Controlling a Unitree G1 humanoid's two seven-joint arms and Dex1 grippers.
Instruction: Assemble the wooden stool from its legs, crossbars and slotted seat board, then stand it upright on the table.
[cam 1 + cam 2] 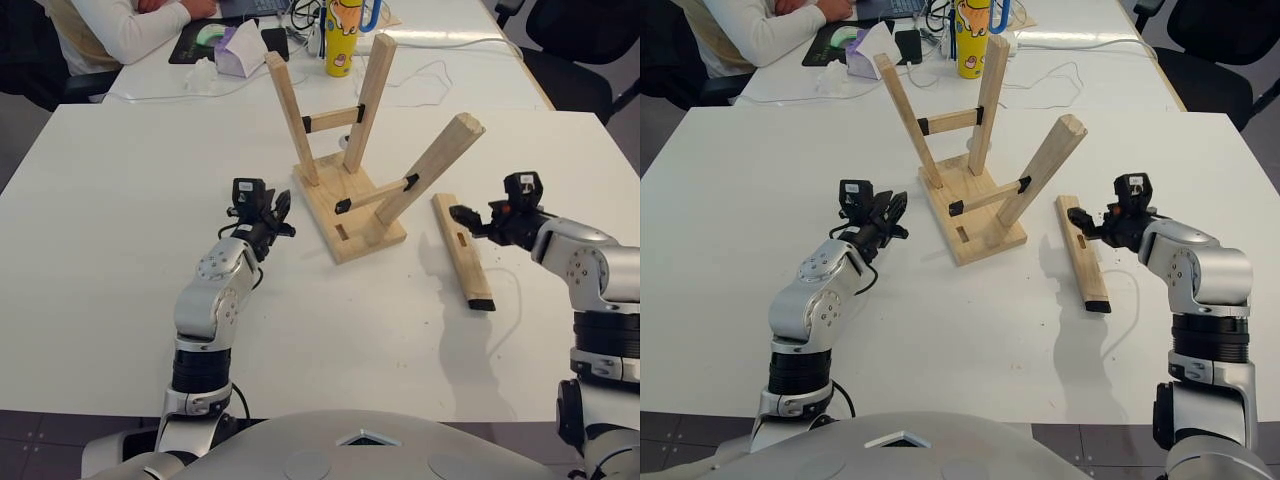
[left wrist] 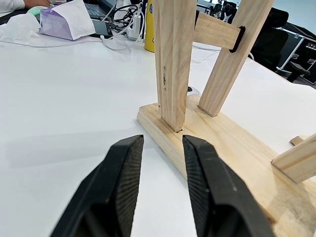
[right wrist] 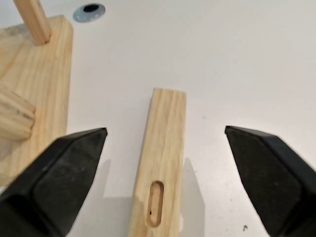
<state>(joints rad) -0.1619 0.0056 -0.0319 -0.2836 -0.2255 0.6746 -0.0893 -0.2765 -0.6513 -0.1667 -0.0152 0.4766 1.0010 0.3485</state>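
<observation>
The slotted seat board lies flat at the table's middle. Two legs stand up from it, joined by a crossbar. A third leg leans to the right, with another crossbar sticking out from it, its other end free above the board. A loose leg with a slot lies flat on the table right of the board. My left gripper sits just left of the board's corner, open by a narrow gap with nothing in it. My right gripper is open wide over the loose leg's far end, without touching it.
On the table behind stand a yellow bottle, a purple tissue box and cables, with a person's white sleeve at the back left. Bare white tabletop stretches left of and in front of the board.
</observation>
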